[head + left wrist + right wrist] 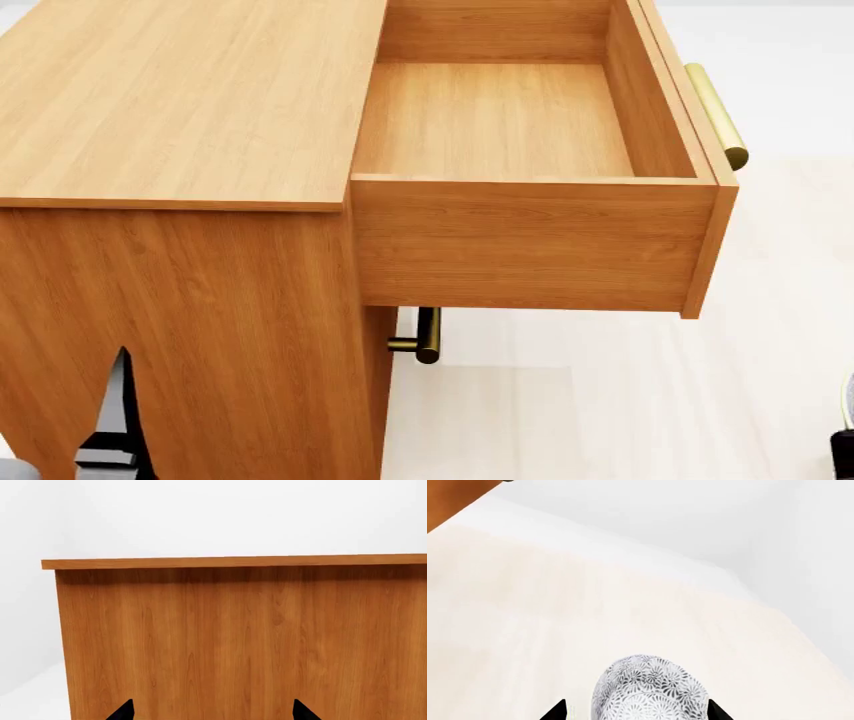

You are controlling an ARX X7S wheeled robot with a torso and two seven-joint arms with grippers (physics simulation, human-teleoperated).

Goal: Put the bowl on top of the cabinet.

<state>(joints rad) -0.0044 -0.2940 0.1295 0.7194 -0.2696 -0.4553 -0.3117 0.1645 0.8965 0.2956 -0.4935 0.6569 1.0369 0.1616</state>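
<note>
Bowl (649, 690) sits between the spread tips of the right gripper (635, 711), low over pale floor to the right of the cabinet (174, 100); whether the tips pinch it I cannot tell. Left gripper (212, 711) hangs released, facing the cabinet's side panel. Carrying seems in hand; next, lift the bowl leftward above the flat top, clear of the open drawer (534, 240).

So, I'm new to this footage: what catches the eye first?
The big wooden cabinet fills the head view, its drawer pulled wide open and showing nothing inside, a brass handle along its front. In the right wrist view, a black-and-white patterned bowl sits between the right end effector tips.
</note>
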